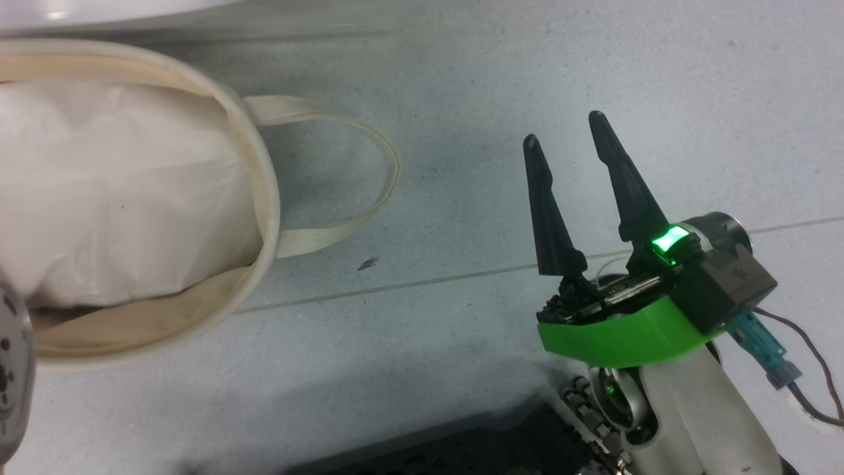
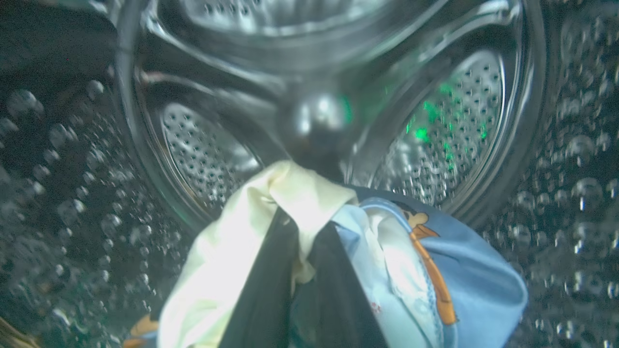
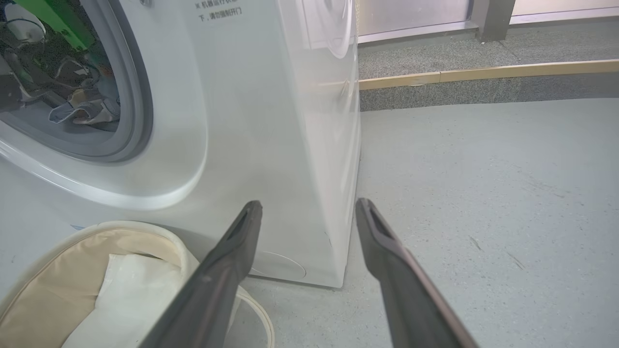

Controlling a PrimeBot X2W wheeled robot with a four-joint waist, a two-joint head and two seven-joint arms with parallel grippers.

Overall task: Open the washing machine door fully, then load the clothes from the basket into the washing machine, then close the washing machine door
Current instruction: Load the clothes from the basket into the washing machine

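Standing on the speckled grey floor, the washing machine is the biggest thing before me. My right wrist view shows it as a white box seen from its front corner, its round mouth uncovered and ringed by a grey gasket. Through that mouth a patch of my left arm's green shell shows near the top.

My left wrist view looks along the steel drum. Its perforated panels shine and are flecked with green light, and its side walls are dimpled and dark.

The basket sits upright on the floor just in front of the machine, at the left of my head view. One loop handle lies flat on the floor on the side toward my right gripper. White padding lies inside it.

The clothes are inside the drum: light-blue cloth with an orange-brown figure, bunched with a cream piece. The bundle is gripped by my left gripper. Its two dark fingers are clamped on the cloth, which is pinched between them and draped over their tips.

My right gripper hovers above the floor, well apart from the basket. Its fingers are spread wide, and a green lamp glows at its base.
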